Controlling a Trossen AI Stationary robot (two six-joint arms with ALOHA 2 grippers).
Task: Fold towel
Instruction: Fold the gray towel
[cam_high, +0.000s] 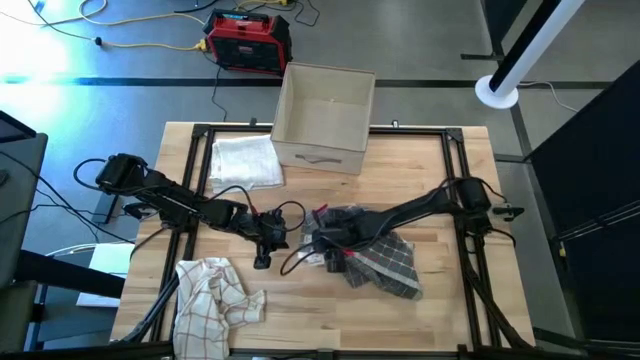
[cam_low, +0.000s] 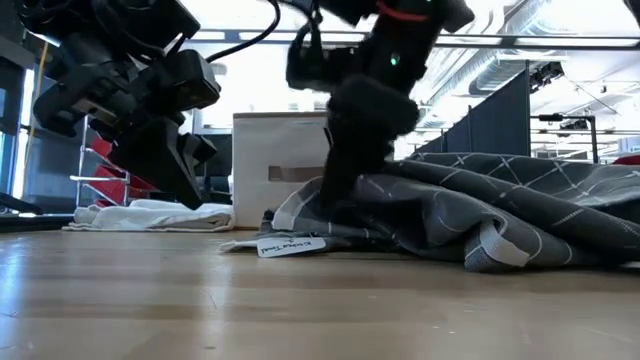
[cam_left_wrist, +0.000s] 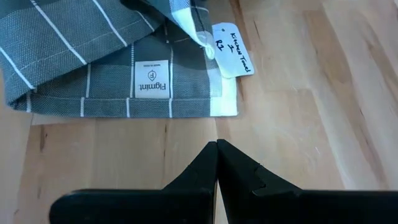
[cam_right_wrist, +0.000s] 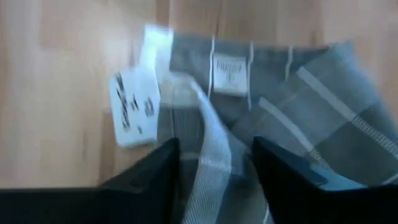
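Note:
The grey towel with white lines (cam_high: 378, 258) lies crumpled on the wooden table, right of centre. Its labelled corner (cam_left_wrist: 152, 79) and a paper tag (cam_left_wrist: 231, 50) lie flat toward the table's left. My right gripper (cam_right_wrist: 214, 163) is open and comes down on the towel's left end (cam_low: 335, 200), with a raised fold (cam_right_wrist: 211, 149) between its fingers. My left gripper (cam_left_wrist: 216, 149) is shut, holds nothing, and is just left of that corner (cam_high: 263, 250). My right gripper comes from above, pointing down, with one finger (cam_right_wrist: 158, 168) on each side of a raised fold near the towel's labelled corner. Whether the fingers touch the cloth I cannot tell. The towel lies on the table.
A red-checked white towel (cam_high: 212, 300) lies bunched at the near left. A folded white towel (cam_high: 245, 160) lies at the far left, beside a beige box (cam_high: 322, 115) at the far middle. Bare wood (cam_high: 300, 310) lies between the two towels at the near edge.

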